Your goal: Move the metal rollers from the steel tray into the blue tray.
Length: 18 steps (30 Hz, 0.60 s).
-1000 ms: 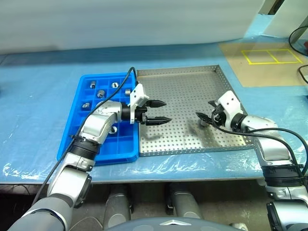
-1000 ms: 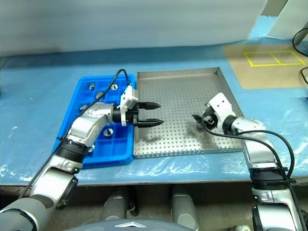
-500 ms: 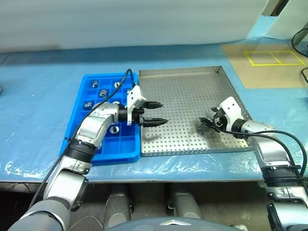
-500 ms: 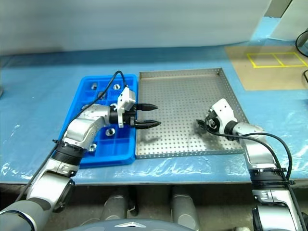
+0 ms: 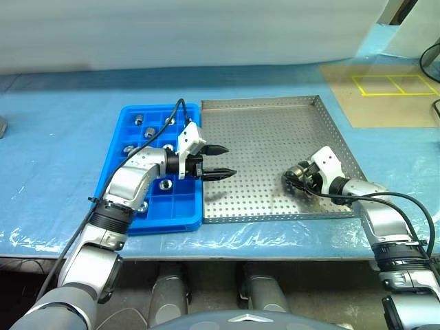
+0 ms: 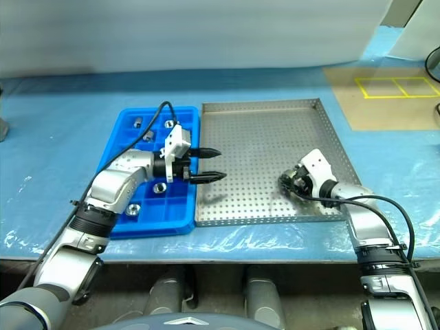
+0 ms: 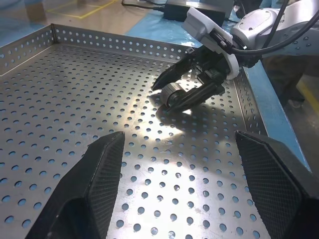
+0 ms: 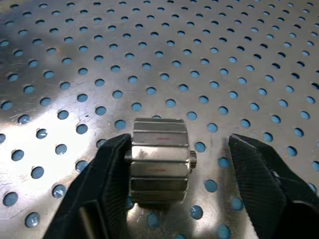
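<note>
Blue plastic sheeting (image 5: 55, 172) covers the table, and on it sit two trays side by side, touching along one edge. Larger is the steel tray (image 5: 265, 120), square, with a perforated floor and a low rim. To the robot's left of it lies the narrower blue tray (image 5: 165, 206), divided into small square compartments; several metal rollers (image 5: 149, 130) rest singly in its cells, most in the far rows and a couple nearer.

The left gripper (image 5: 217, 160) hangs level just above the steel tray's left edge, pointing right across the tray, its two black fingers well apart with nothing between them.

The right gripper (image 5: 291, 182) is down at the tray floor in the near right part, close to the front rim. One roller (image 8: 160, 160) lies there on its side on the perforated floor, between the fingers (image 8: 99, 189). One finger touches the roller's side, while the other stands off with a clear gap, so the jaws are part way open and the roller is not clamped.
</note>
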Each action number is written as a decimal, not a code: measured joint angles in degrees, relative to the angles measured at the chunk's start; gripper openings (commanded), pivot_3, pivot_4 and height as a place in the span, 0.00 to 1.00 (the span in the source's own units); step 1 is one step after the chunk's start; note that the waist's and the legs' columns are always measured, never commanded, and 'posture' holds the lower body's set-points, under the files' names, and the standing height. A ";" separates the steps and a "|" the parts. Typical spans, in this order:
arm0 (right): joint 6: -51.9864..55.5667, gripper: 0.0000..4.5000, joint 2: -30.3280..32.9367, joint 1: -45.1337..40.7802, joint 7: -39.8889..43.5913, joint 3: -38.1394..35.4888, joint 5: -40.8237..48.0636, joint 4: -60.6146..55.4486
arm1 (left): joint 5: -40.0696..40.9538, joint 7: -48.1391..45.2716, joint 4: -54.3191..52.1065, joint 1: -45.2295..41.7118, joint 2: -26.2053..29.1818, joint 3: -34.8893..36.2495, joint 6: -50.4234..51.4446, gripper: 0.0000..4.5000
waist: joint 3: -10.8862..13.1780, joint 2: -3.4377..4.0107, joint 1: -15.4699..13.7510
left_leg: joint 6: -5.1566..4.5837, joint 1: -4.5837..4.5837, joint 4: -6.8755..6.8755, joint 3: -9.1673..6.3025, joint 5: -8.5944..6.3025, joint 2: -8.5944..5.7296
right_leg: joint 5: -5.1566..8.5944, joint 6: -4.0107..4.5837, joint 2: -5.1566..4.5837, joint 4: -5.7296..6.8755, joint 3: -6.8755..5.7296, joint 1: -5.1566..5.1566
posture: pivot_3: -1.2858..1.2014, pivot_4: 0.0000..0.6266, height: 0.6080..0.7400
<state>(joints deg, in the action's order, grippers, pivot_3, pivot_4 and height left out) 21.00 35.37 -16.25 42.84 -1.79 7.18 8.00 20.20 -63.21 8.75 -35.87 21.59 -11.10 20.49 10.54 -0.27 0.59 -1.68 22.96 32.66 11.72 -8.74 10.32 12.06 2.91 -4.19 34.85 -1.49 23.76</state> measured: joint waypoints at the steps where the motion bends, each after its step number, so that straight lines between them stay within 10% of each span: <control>1: -0.23 0.45 -0.01 0.00 -0.42 0.07 -0.06 0.08 | -0.01 0.03 -0.03 0.00 -0.02 0.00 0.00 0.84 | 0.00 0.00 0.02 | -0.01 -0.03 0.03 0.00 -0.01 0.00 | 0.00 0.00 -0.01 0.00 0.00 -0.04 | 0.40 0.24 1.00; 4: -0.61 0.27 -0.01 0.10 -0.43 0.19 -0.11 0.20 | -0.04 0.19 -0.08 0.00 -0.04 0.00 -0.01 0.84 | 0.00 0.00 0.05 | -0.02 -0.14 0.06 0.00 -0.02 -0.01 | 0.01 -0.02 -0.01 -0.01 0.01 -0.17 | 0.41 0.24 1.00; 18: 0.62 0.27 -2.50 -8.36 1.14 5.89 -0.71 -1.13 | 0.63 3.37 -3.93 2.02 4.16 4.60 2.04 0.84 | 0.01 0.02 0.27 | 0.14 -0.20 -0.26 0.00 0.08 0.02 | 0.01 -0.02 0.03 0.03 0.00 0.06 | 0.45 0.24 1.00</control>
<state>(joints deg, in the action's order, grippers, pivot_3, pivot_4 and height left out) 21.62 32.87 -24.62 43.99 4.10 6.48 6.87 20.82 -59.84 4.82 -33.85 25.75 -6.50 22.53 10.55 -0.25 0.86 -1.54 22.76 32.40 11.72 -8.67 10.35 12.07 2.89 -4.16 34.88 -1.49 23.82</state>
